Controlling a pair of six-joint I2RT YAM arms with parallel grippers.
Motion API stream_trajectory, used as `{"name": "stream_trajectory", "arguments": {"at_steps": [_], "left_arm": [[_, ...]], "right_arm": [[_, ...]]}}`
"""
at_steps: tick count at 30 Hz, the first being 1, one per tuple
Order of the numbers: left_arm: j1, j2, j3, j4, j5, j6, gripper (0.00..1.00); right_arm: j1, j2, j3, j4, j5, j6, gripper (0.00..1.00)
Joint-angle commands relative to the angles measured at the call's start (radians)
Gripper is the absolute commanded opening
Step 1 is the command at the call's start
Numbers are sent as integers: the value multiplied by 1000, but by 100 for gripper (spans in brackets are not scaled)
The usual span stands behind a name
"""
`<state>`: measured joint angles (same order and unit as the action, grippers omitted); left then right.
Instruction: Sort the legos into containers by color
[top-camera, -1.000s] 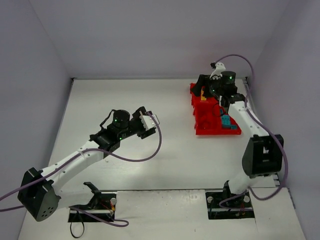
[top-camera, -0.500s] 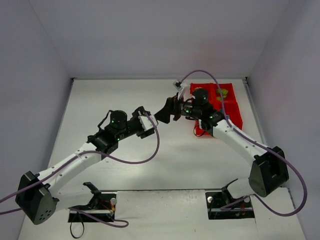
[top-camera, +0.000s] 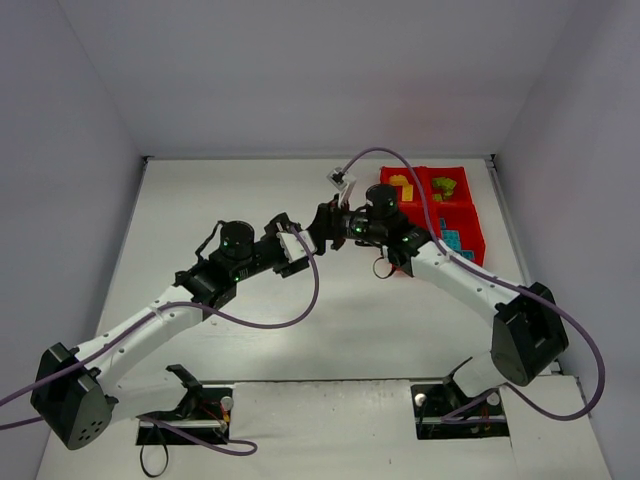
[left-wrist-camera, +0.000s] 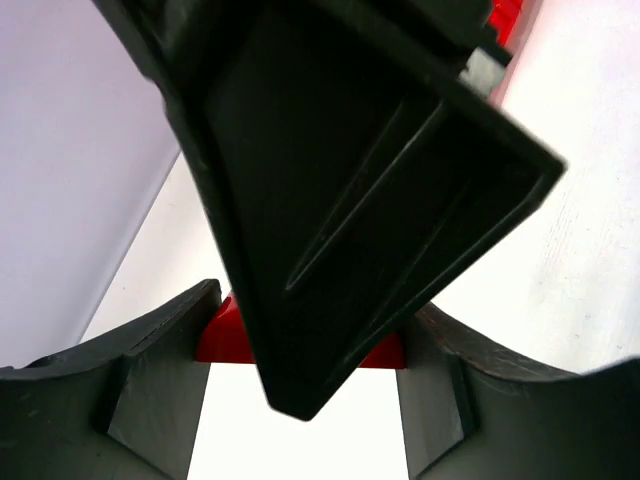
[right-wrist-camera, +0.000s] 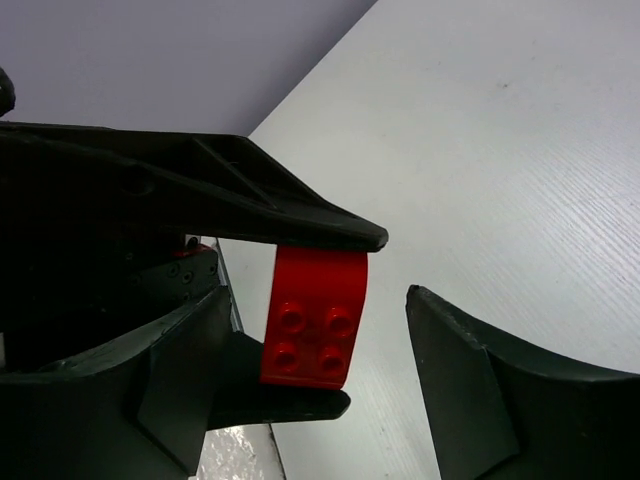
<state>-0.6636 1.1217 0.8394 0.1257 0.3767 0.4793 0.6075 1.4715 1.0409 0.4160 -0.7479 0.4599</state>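
My left gripper (top-camera: 300, 245) is shut on a red lego brick (right-wrist-camera: 315, 320), held above the table's middle. The brick also shows between my left fingers in the left wrist view (left-wrist-camera: 222, 335). My right gripper (top-camera: 322, 228) is open and straddles that brick without touching it, and its dark finger (left-wrist-camera: 340, 180) fills the left wrist view. In the right wrist view the left gripper's fingers (right-wrist-camera: 250, 200) clamp the brick from above and below. The red four-bin tray (top-camera: 468, 212) stands at the back right. It holds yellow (top-camera: 403, 186), green (top-camera: 445, 186) and teal (top-camera: 452, 243) bricks.
Purple cables loop from both wrists over the table's middle (top-camera: 310, 300). The white walls close in the table at the back and sides. A corner of the tray shows at the top of the left wrist view (left-wrist-camera: 505, 15).
My right arm has swung left from over the tray to the left gripper, and its open jaws now surround the red brick. The left arm has barely moved.
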Motion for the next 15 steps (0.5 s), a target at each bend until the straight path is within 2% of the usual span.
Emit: {"name": "stream_trajectory", "arguments": {"at_steps": [1, 4, 5, 6, 8, 9, 10, 11, 13, 14, 15], "left_arm": [[5, -34, 12, 89, 16, 13, 7], [5, -31, 13, 88, 18, 13, 7], [5, -28, 12, 86, 18, 12, 7], [5, -25, 15, 88, 21, 10, 7], [5, -22, 17, 86, 11, 5, 19], [5, -19, 17, 88, 5, 4, 24], [4, -16, 17, 94, -10, -4, 39], [4, -13, 17, 97, -22, -10, 48], [4, -7, 18, 107, -39, -28, 58], [2, -5, 20, 109, -51, -33, 69], [2, 0, 20, 114, -59, -41, 72]], "right_arm": [[8, -4, 7, 73, -4, 0, 66], [8, -8, 2, 67, 1, -12, 49], [8, -13, -1, 63, 16, -15, 31], [8, -16, 1, 50, 27, -21, 22], [6, -28, 8, 27, 70, -47, 7], [0, -33, 11, 0, 85, -58, 4], [-8, -42, 14, -12, 99, -76, 0], [-17, -45, 15, -23, 111, -84, 0], [-66, -62, 11, -54, 137, -102, 0], [-86, -69, 5, -77, 143, -112, 0], [-130, -79, 2, -94, 177, -121, 0]]}}
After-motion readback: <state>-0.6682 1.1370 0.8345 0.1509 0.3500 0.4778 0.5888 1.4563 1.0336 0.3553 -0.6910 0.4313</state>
